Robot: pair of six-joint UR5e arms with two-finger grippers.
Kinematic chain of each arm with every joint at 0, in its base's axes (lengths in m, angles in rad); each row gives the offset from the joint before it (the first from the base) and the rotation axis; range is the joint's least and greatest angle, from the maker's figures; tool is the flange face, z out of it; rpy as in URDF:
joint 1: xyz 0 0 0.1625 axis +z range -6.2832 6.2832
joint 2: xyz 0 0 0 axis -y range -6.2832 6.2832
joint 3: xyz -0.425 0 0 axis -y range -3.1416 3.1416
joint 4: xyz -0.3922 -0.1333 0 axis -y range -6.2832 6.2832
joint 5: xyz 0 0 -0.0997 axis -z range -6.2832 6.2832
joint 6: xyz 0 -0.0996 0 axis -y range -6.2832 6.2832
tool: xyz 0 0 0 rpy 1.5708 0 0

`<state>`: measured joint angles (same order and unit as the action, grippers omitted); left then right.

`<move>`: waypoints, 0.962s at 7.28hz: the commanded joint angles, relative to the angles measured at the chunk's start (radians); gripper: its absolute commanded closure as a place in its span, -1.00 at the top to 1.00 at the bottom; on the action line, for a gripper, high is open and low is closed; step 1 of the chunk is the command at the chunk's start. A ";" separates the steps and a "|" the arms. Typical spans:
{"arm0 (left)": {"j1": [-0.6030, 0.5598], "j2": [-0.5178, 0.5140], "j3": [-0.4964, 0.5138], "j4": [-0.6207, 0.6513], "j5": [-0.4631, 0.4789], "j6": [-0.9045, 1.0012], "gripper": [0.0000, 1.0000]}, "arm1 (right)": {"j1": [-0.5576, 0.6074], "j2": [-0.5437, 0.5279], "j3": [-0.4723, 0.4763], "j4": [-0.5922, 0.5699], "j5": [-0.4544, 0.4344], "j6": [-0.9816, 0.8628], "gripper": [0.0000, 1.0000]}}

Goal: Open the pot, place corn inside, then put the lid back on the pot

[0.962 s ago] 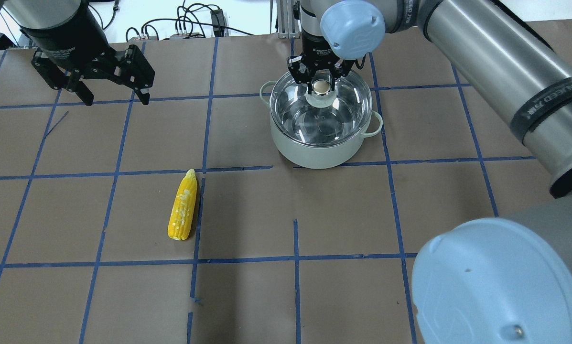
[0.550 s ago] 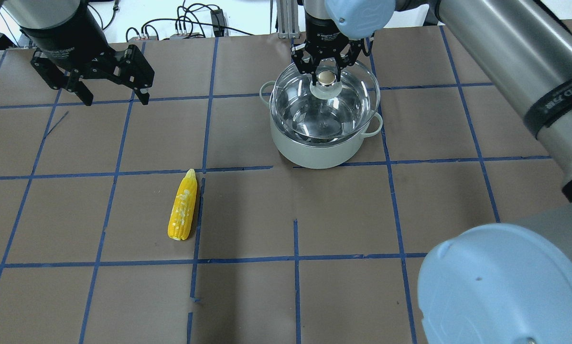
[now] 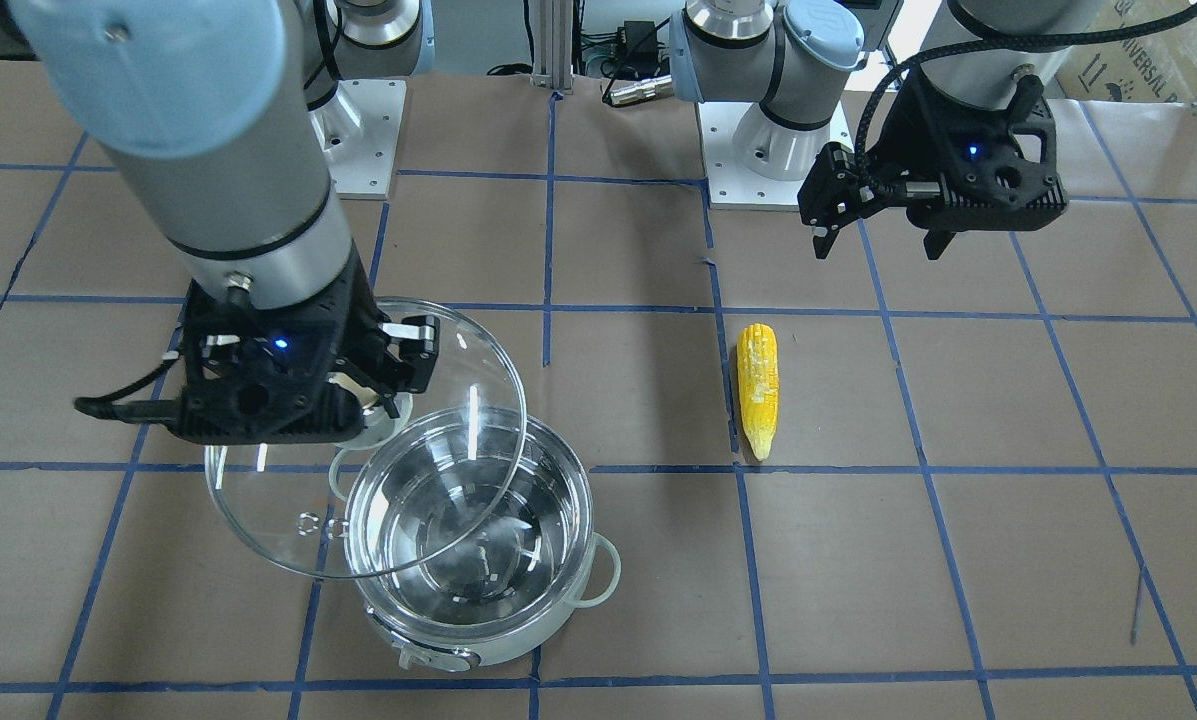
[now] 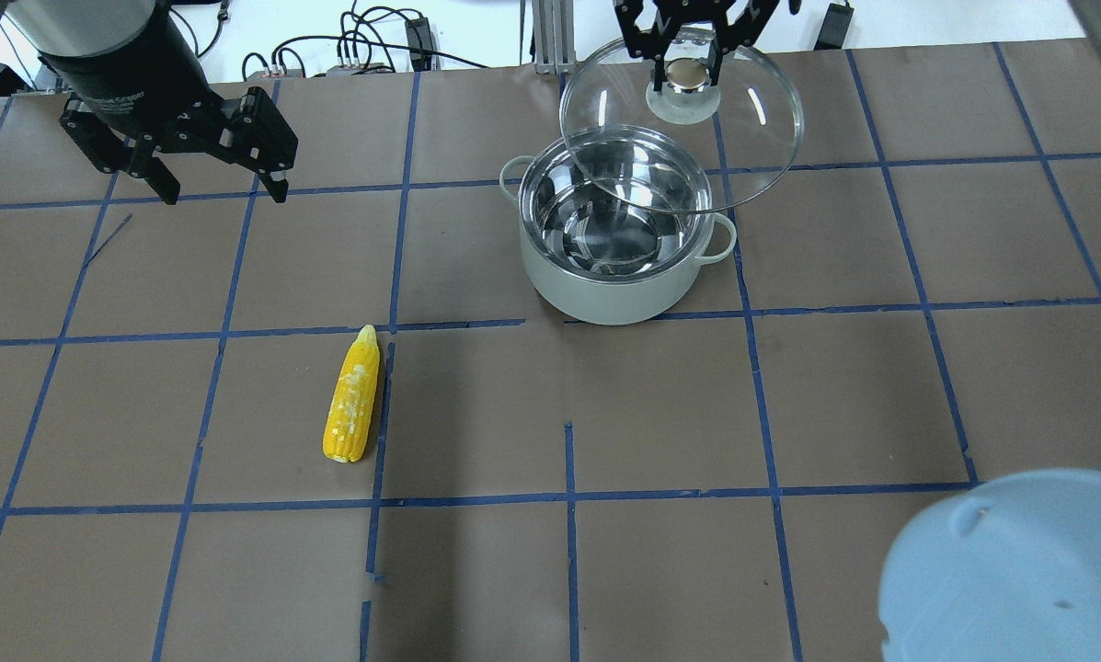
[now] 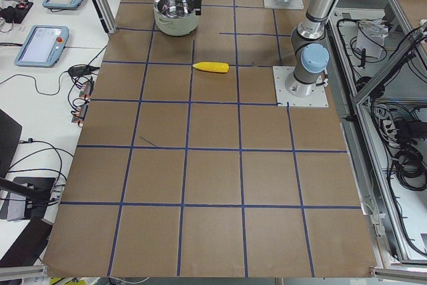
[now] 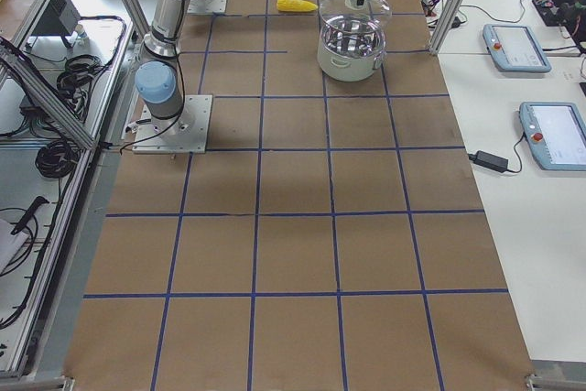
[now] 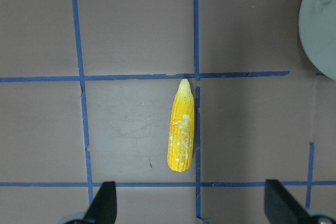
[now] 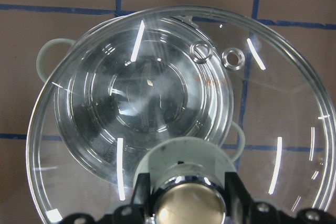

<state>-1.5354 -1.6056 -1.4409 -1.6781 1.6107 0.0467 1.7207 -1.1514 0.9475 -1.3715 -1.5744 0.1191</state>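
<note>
Corn point(image 4: 352, 397) lies flat, tapered tip pointing away from the robot point(image 3: 773, 140).

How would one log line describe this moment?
right gripper: shut on lid, held above pot | left gripper: open, empty | corn: on table | pot: empty

Cardboard box point(image 3: 1143, 50): printed "UNIVERSAL", the rest cut off.
Left arm's black wrist collar point(image 4: 116, 92): small white lettering, possibly "Adaptive Gripper"; blurred.

The pot point(image 7: 321, 24) is mostly cut off by the left wrist view's edge.
</note>
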 commanded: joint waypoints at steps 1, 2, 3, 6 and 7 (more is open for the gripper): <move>0.000 -0.005 -0.041 0.000 -0.003 0.011 1.00 | -0.102 -0.088 0.005 0.087 0.002 -0.016 -0.41; 0.014 -0.029 -0.103 0.058 -0.008 0.007 1.00 | -0.127 -0.088 0.025 0.104 0.002 -0.048 -0.42; 0.014 -0.052 -0.171 0.143 -0.014 0.015 1.00 | -0.131 -0.099 0.071 0.104 -0.002 -0.053 -0.42; 0.049 -0.073 -0.404 0.326 -0.011 0.067 1.00 | -0.135 -0.165 0.190 0.091 -0.006 -0.061 -0.41; 0.061 -0.079 -0.496 0.428 -0.011 0.068 1.00 | -0.135 -0.166 0.204 0.078 -0.006 -0.059 -0.41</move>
<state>-1.4939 -1.6770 -1.8251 -1.3638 1.6007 0.1046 1.5870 -1.3059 1.1219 -1.2805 -1.5784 0.0600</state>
